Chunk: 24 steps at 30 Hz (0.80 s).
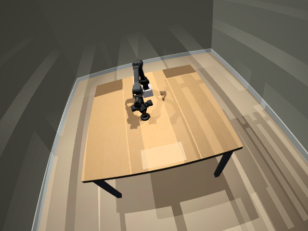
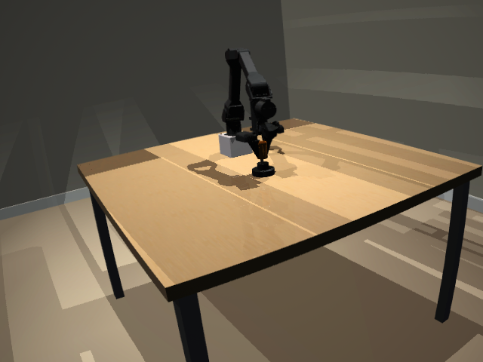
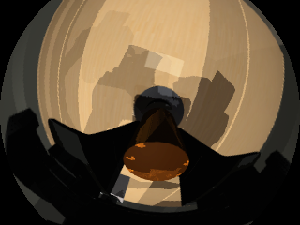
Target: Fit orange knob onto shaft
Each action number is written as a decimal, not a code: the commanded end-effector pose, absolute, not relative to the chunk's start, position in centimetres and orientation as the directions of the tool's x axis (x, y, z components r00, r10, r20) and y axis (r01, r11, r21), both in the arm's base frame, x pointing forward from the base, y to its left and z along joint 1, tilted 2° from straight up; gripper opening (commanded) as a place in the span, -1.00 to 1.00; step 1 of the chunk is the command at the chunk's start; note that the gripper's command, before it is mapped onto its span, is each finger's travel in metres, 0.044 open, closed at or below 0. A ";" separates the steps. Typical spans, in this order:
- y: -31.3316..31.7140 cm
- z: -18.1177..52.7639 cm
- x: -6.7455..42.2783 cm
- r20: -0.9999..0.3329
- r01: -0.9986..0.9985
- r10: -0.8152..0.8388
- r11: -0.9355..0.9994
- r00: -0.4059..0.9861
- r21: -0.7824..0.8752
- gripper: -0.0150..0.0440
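My gripper (image 1: pixel 143 108) (image 2: pixel 262 145) (image 3: pixel 157 127) is shut on the orange knob (image 2: pixel 262 148) (image 3: pixel 157 150) and points straight down. The knob hangs upright right over the round dark pedestal (image 1: pixel 145 117) (image 2: pixel 263 170) (image 3: pixel 161 97), which stands on the wooden table (image 1: pixel 111 139) (image 2: pixel 195 218) in front of the arm's base. In the exterior view a small gap shows between the knob's underside and the pedestal, with the silver shaft (image 2: pixel 263 160) in it. In the wrist view the knob covers the shaft and part of the pedestal.
The arm's white base block (image 1: pixel 147 91) (image 2: pixel 230 145) stands just behind the pedestal. The table's edges are far from the gripper on all sides.
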State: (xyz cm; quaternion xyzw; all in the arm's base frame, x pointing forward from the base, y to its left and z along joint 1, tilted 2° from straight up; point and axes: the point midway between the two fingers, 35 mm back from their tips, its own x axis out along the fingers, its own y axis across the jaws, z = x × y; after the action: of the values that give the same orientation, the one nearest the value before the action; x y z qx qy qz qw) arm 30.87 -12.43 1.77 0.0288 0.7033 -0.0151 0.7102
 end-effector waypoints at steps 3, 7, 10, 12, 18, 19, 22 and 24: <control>-12.5 1.6 30.9 -1.000 0.066 0.014 0.998 0.011 0.015 -0.49; -12.5 1.6 31.0 -1.000 0.066 0.014 0.998 0.011 0.014 -0.49; -12.5 1.6 31.0 -1.000 0.066 0.014 0.998 0.011 0.014 -0.49; -12.5 1.8 31.0 -1.000 0.066 0.014 0.998 0.011 0.014 -0.49; -12.6 2.1 31.1 -1.000 0.091 0.014 0.996 0.012 0.015 -0.49; -12.6 2.1 31.1 -1.000 0.119 0.014 0.993 0.012 0.015 -0.49; -12.6 2.1 31.2 -1.000 0.232 0.014 0.973 0.012 0.016 -0.49; -12.6 2.0 31.2 -1.000 0.272 0.014 0.962 0.012 0.016 -0.49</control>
State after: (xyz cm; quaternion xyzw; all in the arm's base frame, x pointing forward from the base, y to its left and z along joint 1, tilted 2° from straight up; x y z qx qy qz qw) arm 31.08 -12.50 1.96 0.0816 0.7001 -0.0677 0.7062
